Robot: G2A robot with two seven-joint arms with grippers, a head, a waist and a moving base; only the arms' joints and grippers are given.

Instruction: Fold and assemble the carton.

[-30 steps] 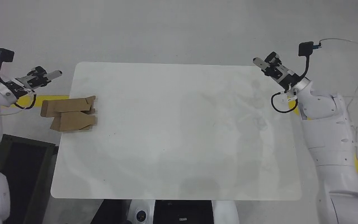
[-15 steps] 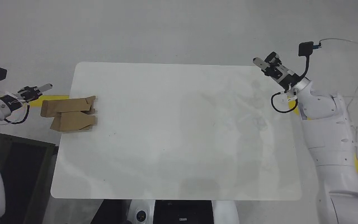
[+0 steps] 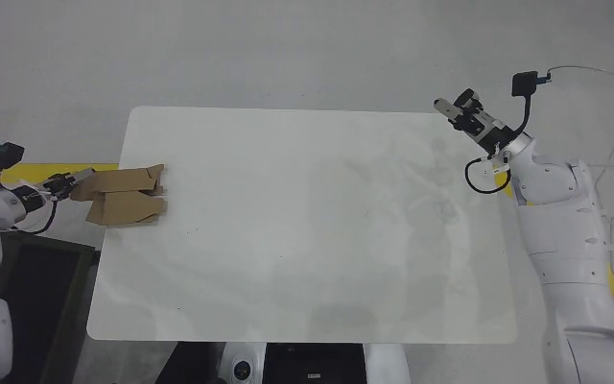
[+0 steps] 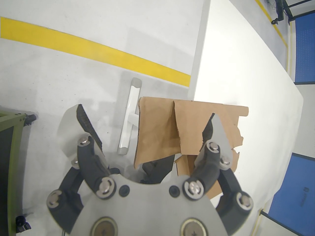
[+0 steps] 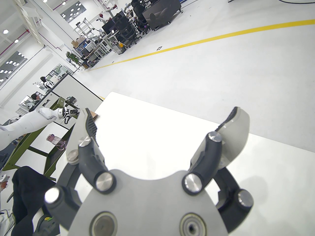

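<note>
The flattened cardboard carton (image 3: 120, 195) lies at the left edge of the white counter (image 3: 317, 240), in the middle left of the top view. Its left end hangs out over the edge, above the floor. Its long axis runs nearly across the frame from left to right, so the overhanging end points straight toward the left tool (image 3: 75, 181), which stands just off the counter at the same height in the frame. This is the relation that counts: the carton lies directly in front of the left tool, along its own line, while the right tool (image 3: 459, 108) is well apart, over the upper right corner of the counter. The left arm is therefore clearly the nearer one. In the left wrist view the left tool (image 4: 146, 112) is wide open and grips nothing. The brown carton (image 4: 172, 128) shows between its two fingers (image 4: 85, 124), and one of them overlaps the cardboard in the picture, but I cannot tell if it touches. The left arm shows at the left border of the top view, with the tool aimed to the right. The right tool (image 5: 161, 110) is also wide open and empty, held above the bare counter (image 5: 152, 136). I judge that the coming move is to close on the overhanging end.
</note>
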